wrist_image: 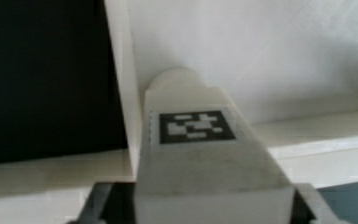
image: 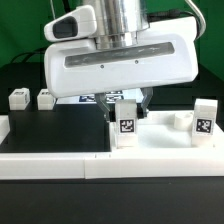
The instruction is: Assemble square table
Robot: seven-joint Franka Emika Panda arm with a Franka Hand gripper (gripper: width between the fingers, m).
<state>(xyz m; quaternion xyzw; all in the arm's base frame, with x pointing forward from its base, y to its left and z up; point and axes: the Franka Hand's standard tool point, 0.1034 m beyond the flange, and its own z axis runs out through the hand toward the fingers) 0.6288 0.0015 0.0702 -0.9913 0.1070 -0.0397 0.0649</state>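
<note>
Grasping one small white leg (image: 127,125) with the end effector (image: 125,108): clenched on the leg's upper part, below the broad white wrist housing (image: 120,55). Held upright, black-and-white tag turned toward the exterior camera, at the corner of the square slab (image: 165,143) nearest the exterior view's left. No telling whether resting on the slab or hanging just above it. Seen from the wrist view, the same leg (wrist_image: 194,130) wedged between the dark fingers (wrist_image: 108,208), both sides touching, tag toward the lens, far end close to the slab's raised rim, with black table (wrist_image: 43,80) beyond that rim. On the slab toward the exterior view's right, a second leg (image: 203,122), upright, tag facing forward, well apart from the held one. On the table toward the exterior view's left, a third leg (image: 17,97) and a fourth leg (image: 45,98), near each other, apart from the slab. Along the front of the scene, a long white border rail (image: 60,170), just beside the slab's near edge.
</note>
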